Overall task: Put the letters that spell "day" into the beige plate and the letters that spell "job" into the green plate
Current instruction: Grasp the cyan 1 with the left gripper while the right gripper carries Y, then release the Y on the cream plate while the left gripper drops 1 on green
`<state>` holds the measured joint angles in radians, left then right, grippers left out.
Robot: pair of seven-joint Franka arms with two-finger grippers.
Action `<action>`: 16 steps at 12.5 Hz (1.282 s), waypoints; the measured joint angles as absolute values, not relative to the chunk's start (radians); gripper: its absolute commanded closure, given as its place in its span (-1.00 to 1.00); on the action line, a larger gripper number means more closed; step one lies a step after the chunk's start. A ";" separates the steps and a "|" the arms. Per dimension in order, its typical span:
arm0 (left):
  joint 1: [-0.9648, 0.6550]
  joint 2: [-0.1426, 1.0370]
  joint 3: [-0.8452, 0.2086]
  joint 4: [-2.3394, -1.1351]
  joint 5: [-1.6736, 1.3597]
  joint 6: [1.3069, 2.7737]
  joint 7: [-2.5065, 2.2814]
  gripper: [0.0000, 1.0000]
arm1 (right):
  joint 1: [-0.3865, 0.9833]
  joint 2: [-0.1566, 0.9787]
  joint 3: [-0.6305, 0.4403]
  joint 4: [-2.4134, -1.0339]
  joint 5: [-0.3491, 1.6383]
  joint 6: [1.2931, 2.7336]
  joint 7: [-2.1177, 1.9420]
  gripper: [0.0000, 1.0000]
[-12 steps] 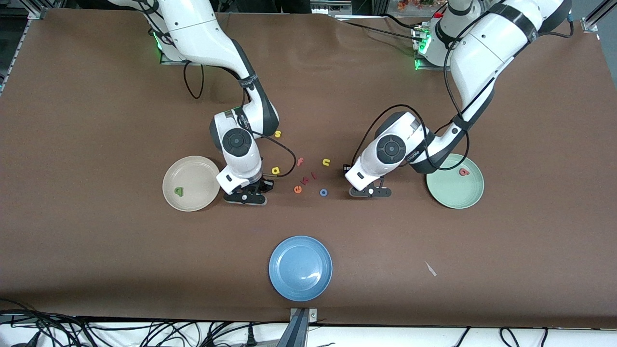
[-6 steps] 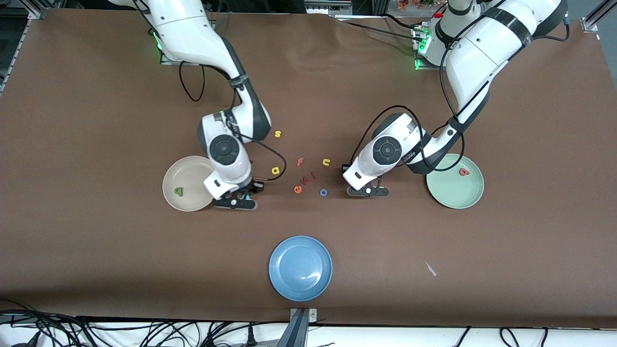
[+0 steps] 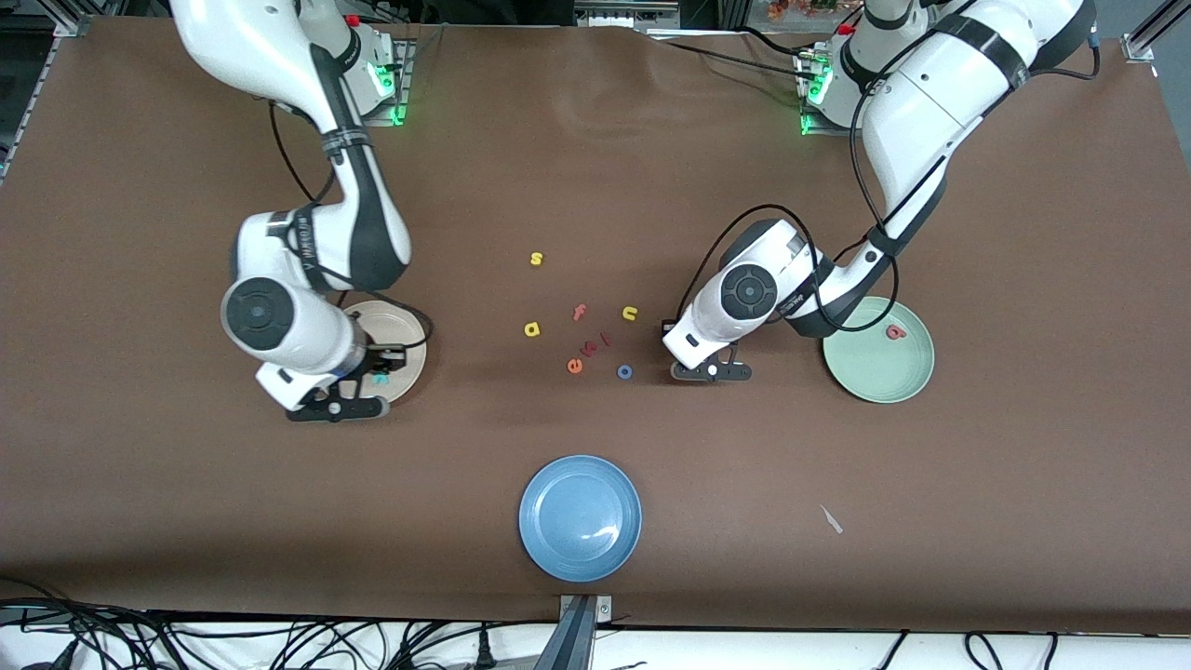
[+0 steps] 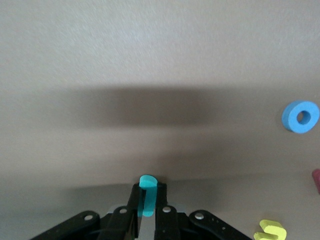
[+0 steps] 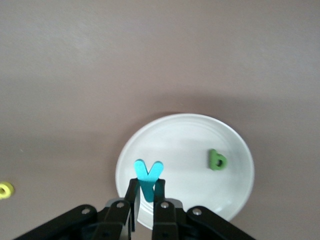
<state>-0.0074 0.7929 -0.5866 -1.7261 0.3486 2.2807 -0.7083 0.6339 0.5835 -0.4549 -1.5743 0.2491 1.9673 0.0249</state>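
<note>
White arms w/ black joints, cables

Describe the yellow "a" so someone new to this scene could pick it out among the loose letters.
Start at the beige plate under the right gripper. The yellow "a" is the loose letter closest to it, at the cluster's edge. The other yellow letters, "s" and "u", lie farther from the front camera.

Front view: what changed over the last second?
The right gripper, shut on the teal y, carried it from beside the yellow a to over the beige plate, where the green d lies. The left gripper barely shifted and closed on the teal j near the blue o. The b in the green plate and the blue plate stayed put.
</note>
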 measured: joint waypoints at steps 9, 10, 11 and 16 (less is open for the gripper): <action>0.330 0.623 -0.612 -1.728 0.325 1.864 -0.139 1.00 | 0.637 0.514 -0.466 -1.840 0.257 2.185 -0.039 -0.67; 0.362 0.633 -0.609 -1.744 0.325 1.864 -0.094 1.00 | 0.638 0.509 -0.466 -1.845 0.258 2.187 -0.037 -0.67; 0.388 0.643 -0.606 -1.757 0.331 1.864 -0.058 0.94 | 0.639 0.505 -0.463 -1.845 0.260 2.188 -0.031 -0.67; 0.443 0.699 -0.604 -1.777 0.392 1.868 -0.015 -1.00 | 0.662 0.484 -0.355 -1.812 0.268 2.211 0.223 -0.67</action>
